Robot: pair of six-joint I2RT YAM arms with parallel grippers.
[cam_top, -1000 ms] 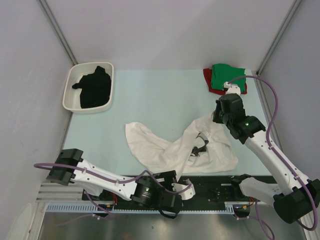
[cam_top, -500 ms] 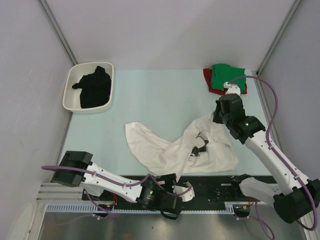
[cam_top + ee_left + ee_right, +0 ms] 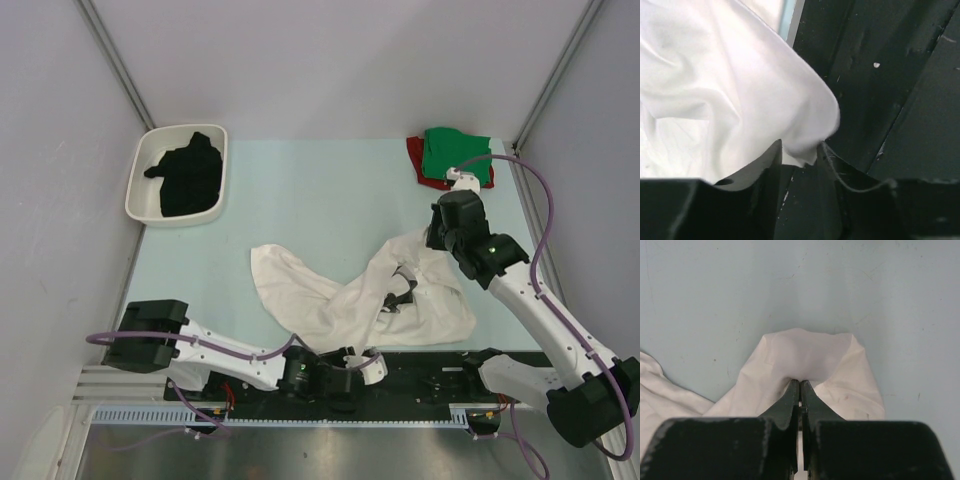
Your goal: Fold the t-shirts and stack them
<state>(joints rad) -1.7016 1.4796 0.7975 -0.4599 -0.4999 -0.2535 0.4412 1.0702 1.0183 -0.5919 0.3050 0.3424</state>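
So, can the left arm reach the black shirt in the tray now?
Probably yes: the black shirt lies uncovered in the tray, bare table on the way. But the left hand sits at the near edge with a corner of the white shirt between its fingers.

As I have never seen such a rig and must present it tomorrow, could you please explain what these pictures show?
These are two robot arms, the left arm and the right arm, bolted at the near edge of a pale green table. One picture is taken from a fixed camera above and behind them; the other two come from a camera on each wrist. On the table lies a crumpled large white cloth t-shirt. A black cloth t-shirt sits in a white rounded plastic tray at the far left; a folded green t-shirt lies on a red t-shirt at the far right. The right tool is closed, pinching a fold of the white shirt. The left tool has its jaws apart with the shirt's edge between them.
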